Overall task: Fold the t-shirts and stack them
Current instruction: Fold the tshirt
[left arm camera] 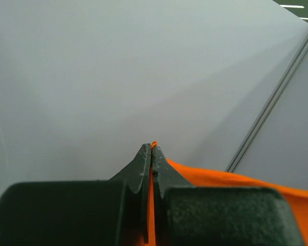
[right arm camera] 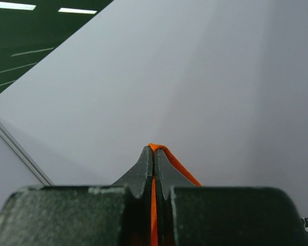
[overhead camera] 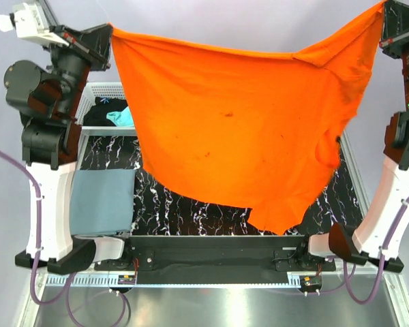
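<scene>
Between two end effectors (left arm camera: pixel 152 147) (right arm camera: pixel 154 148) — one orange t-shirt (overhead camera: pixel 232 116)

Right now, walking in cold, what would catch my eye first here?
The bright orange cloth t-shirt hangs spread like a banner above the black marbled table. The left gripper and the right gripper each pinch an upper corner. Beneath it, at the left, lies a folded slate grey-blue t-shirt.

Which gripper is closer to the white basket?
Left. The left gripper, shut on the orange t-shirt, is raised close by the white basket; the right gripper holds the other corner at the opposite side.
</scene>
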Motion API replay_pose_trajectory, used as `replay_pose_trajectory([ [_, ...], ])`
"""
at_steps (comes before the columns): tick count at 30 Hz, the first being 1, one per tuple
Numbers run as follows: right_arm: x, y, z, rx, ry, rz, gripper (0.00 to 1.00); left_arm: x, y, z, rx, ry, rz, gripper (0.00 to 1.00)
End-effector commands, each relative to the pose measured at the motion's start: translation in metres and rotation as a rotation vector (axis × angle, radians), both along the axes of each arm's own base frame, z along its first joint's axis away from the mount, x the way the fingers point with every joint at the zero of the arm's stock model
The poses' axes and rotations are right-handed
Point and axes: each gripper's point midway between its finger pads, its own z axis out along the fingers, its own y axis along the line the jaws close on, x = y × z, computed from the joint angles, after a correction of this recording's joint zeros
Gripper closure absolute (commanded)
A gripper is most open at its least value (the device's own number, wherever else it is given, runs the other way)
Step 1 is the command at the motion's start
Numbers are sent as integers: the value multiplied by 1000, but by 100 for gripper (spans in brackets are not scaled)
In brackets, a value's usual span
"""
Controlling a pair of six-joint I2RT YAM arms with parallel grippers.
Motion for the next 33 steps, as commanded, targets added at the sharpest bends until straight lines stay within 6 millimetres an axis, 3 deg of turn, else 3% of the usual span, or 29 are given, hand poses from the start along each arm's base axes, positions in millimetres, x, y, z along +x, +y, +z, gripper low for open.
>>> replay_pose_trajectory([
  [1, -82, 14, 45, -53, -188, -26, 100, -75, 11, 41, -41, -160, -17, 100],
  [2, -104, 19, 50, -58, -218, -26, 100, -81, 12, 39, -44, -162, -18, 100],
  [4, -119, 23, 50, -64, -233, -25, 100, -104, 16, 38, -50, -179, -22, 100],
  [5, -140, 28, 53, -72, -261, -21, 100, -109, 17, 37, -54, -183, -23, 100],
  [10, -188, 45, 54, -76, -317, 20, 100, -151, 23, 40, -62, -229, -29, 100],
  [14, -212, 51, 58, -80, -357, 27, 100, -186, 31, 48, -78, -286, -29, 100],
  [18, -222, 54, 61, -69, -374, 38, 100, -200, 35, 52, -83, -308, -23, 100],
  [23, -198, 48, 55, -55, -328, 38, 100, -184, 36, 48, -62, -280, 7, 100],
  [26, -163, 40, 39, -36, -254, 34, 100, -153, 32, 33, -35, -220, 34, 100],
  [29, -116, 33, 12, -22, -159, 51, 100, -94, 24, -7, 30, -94, 73, 100],
  [31, -79, 26, -16, -1, -84, 62, 100, -47, 20, -48, 82, 22, 115, 100],
  [32, -65, 24, -28, 1, -54, 66, 100, -33, 19, -62, 95, 59, 125, 100],
  [33, -42, 19, -52, 13, 4, 66, 100, -20, 21, -76, 102, 95, 150, 100],
])
